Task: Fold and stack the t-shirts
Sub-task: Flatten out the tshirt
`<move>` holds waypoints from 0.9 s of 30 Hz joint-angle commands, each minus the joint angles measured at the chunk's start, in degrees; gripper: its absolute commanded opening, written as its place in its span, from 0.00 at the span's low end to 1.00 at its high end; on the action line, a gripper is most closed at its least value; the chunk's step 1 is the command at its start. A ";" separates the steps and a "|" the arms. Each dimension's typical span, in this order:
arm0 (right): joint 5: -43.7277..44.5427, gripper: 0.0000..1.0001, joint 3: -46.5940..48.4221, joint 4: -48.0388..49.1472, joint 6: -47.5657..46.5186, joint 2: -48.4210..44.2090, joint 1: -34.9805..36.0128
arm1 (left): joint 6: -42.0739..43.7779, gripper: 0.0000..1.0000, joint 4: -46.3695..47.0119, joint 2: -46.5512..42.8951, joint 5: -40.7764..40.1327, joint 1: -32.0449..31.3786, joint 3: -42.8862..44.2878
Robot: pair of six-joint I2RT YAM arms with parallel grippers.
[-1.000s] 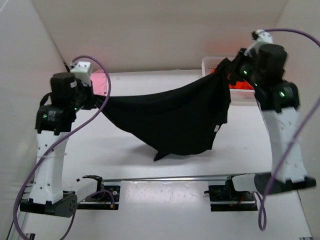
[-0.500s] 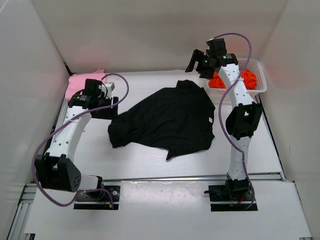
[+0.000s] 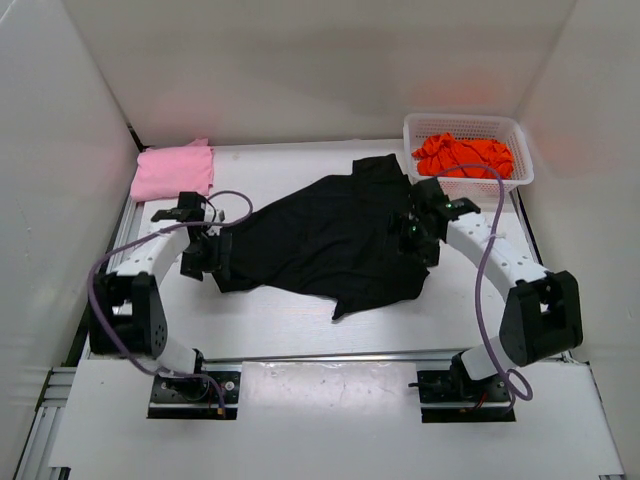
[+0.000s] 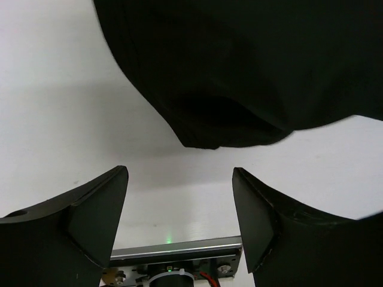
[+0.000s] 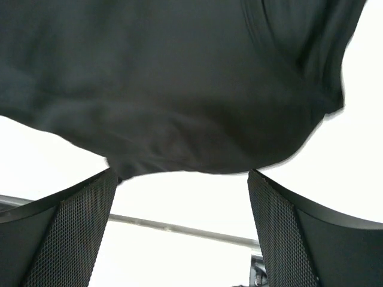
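The left gripper (image 4: pixel 179 173) is standing with its jaws spread wide and nothing between them. The rounded edge of the black shirt (image 4: pixel 239 60) is lying just ahead of the fingertips, apart from them, on the bare table (image 4: pixel 60 119). The right gripper (image 5: pixel 181 174) is likewise gaping and empty. Its jaws are framing the black shirt's opposite edge, where the cloth is bulging in a soft fold just beyond the tips; whether it is brushing them I cannot tell.

From above, each gripper is sitting low at its own side of the black shirt, probably so the two can take opposite edges together. The shirt is lying spread but rumpled, with one corner trailing toward the arm bases, so it is likely needing a tug flat before any fold.

Beyond the black shirt's far left corner, the pink shirt (image 3: pixel 172 172) is lying as a neat flat rectangle, seemingly serving as the base of the stack. Beyond its far right corner, the orange shirt (image 3: pixel 462 155) is sitting crumpled in the basket (image 3: pixel 410 125), apparently waiting its turn.
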 commanded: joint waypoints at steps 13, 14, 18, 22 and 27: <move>-1.67 0.96 -19.86 13.65 11.85 3.75 -2.89 | 0.03 0.74 6.22 13.19 2.47 -0.77 0.51; -2.55 0.96 -19.87 15.40 11.85 5.41 -3.41 | 0.03 0.67 6.22 13.20 3.78 -0.77 1.04; -3.35 0.93 -17.94 15.94 11.85 9.55 -4.03 | 0.03 0.35 6.22 15.39 4.67 -1.29 3.32; -2.83 0.58 -17.94 18.14 11.32 10.08 -4.03 | 0.03 0.10 6.22 16.72 4.67 -1.29 4.64; 1.11 0.00 -14.61 15.70 8.52 6.50 -4.03 | 0.03 0.10 6.22 13.30 2.23 -1.29 5.17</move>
